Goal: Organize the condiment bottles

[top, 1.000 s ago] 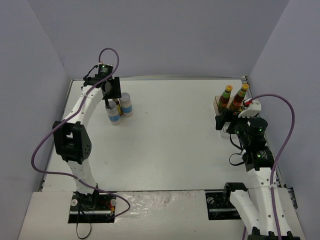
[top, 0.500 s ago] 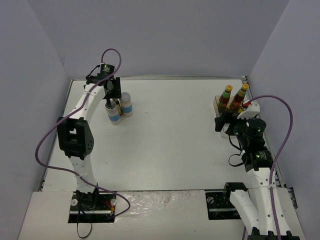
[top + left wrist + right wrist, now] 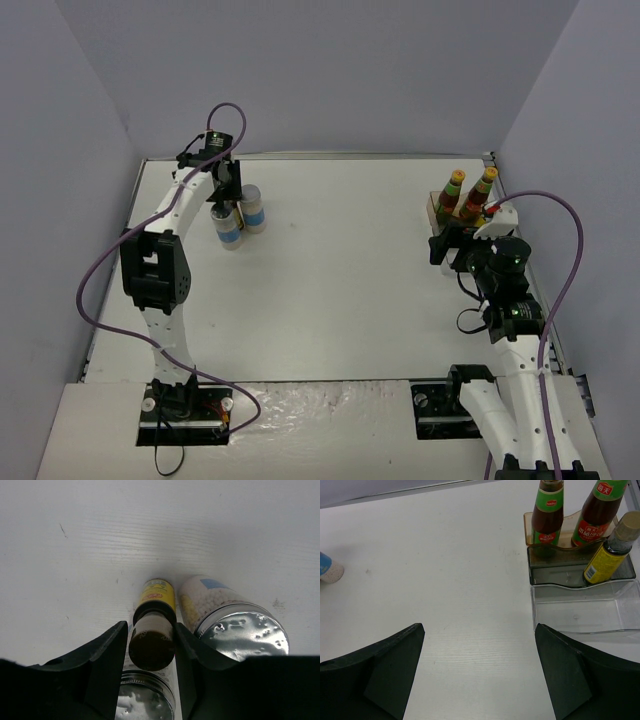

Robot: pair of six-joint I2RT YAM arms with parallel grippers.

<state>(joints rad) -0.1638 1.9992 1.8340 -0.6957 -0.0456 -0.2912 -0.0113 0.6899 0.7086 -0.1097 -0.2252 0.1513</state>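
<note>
In the left wrist view a small dark bottle with a yellow label (image 3: pixel 156 596) stands between my left gripper's fingers (image 3: pixel 112 650), which press its neck from both sides. Two silver-topped cylinders flank it, one at the right (image 3: pixel 240 635) and one nearer (image 3: pixel 145 700). From above, my left gripper (image 3: pixel 223 198) is over this cluster (image 3: pixel 230 228). Two red-label bottles with green collars (image 3: pixel 547 510) (image 3: pixel 597 515) and a yellow-label bottle (image 3: pixel 605 560) stand in the clear tray (image 3: pixel 580 615). My right gripper (image 3: pixel 477 675) is wide open and empty, short of the tray.
The tray with its tan block (image 3: pixel 437 207) sits at the table's far right, close to the right wall. A bit of a blue-white cylinder (image 3: pixel 327 567) shows at the left edge of the right wrist view. The left cluster is near the back-left corner.
The left arm's elbow has swung up and toward the back while its gripper stayed over the cluster. The right arm has barely shifted.
</note>
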